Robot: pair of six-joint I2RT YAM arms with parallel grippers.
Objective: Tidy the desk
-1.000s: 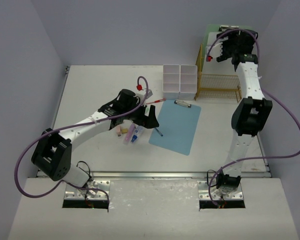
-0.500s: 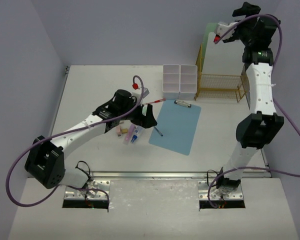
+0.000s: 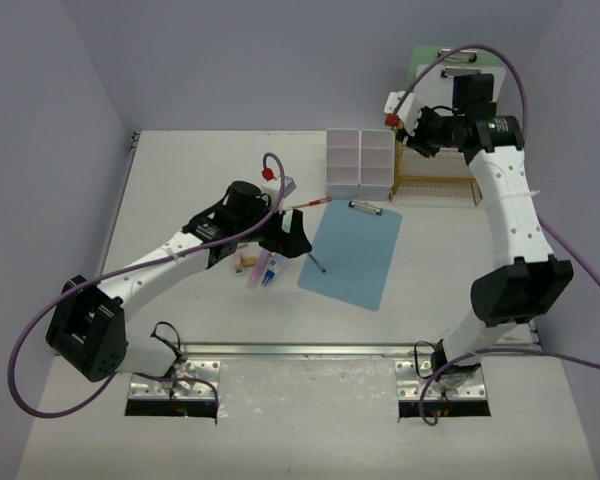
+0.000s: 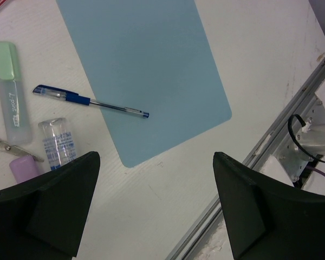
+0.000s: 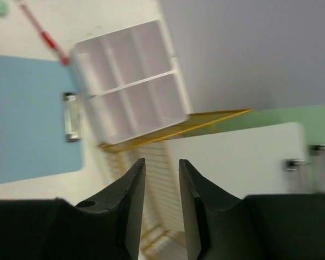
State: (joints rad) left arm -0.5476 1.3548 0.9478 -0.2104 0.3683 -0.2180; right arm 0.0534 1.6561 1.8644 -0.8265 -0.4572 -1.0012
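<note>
One-handed, probably needed to lower the wide-apart left hand (image 4: 155, 157) astride the pen (image 4: 92, 101), mid-left; saw right hand (image 5: 161, 162) narrowly apart, empty.

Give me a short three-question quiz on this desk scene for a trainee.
1. True or false: the blue pen lies wholly on the blue clipboard.
2. What does the left gripper hold? A) the blue pen B) the green highlighter C) nothing
3. Fill in: the green clipboard stands in the gold wire rack beside a ____ clipboard.
Key: 1 false, one end rests on the desk; 2 C, it is open and empty; 3 white, the white clipboard.
</note>
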